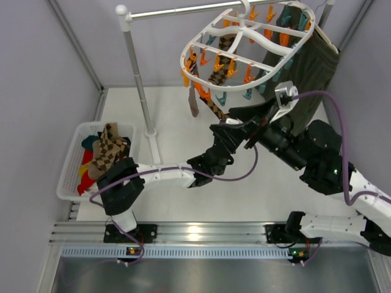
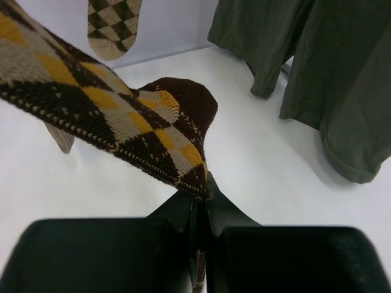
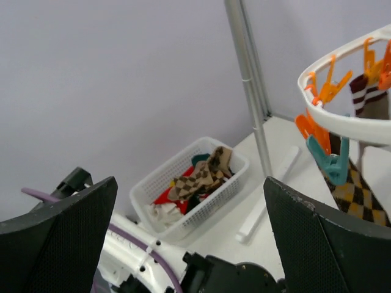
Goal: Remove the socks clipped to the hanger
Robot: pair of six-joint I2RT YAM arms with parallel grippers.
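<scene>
The white oval hanger [image 1: 244, 46] with orange and teal clips hangs from the rail at the upper right. A brown and yellow argyle sock [image 2: 122, 122] stretches from a clip down to my left gripper [image 2: 201, 190], which is shut on the sock's dark toe end. Another argyle sock [image 2: 113, 24] hangs behind it. A brown sock with red-white stripes [image 3: 366, 97] is clipped on the hanger's rim. My right gripper [image 3: 189, 235] stands open below the hanger, nothing between its fingers [image 3: 61, 238].
A white basket [image 1: 66, 177] at the left holds several loose socks. The white rail stand's pole [image 1: 137, 79] rises between basket and hanger. A large olive garment [image 1: 305, 73] hangs behind the hanger on the right.
</scene>
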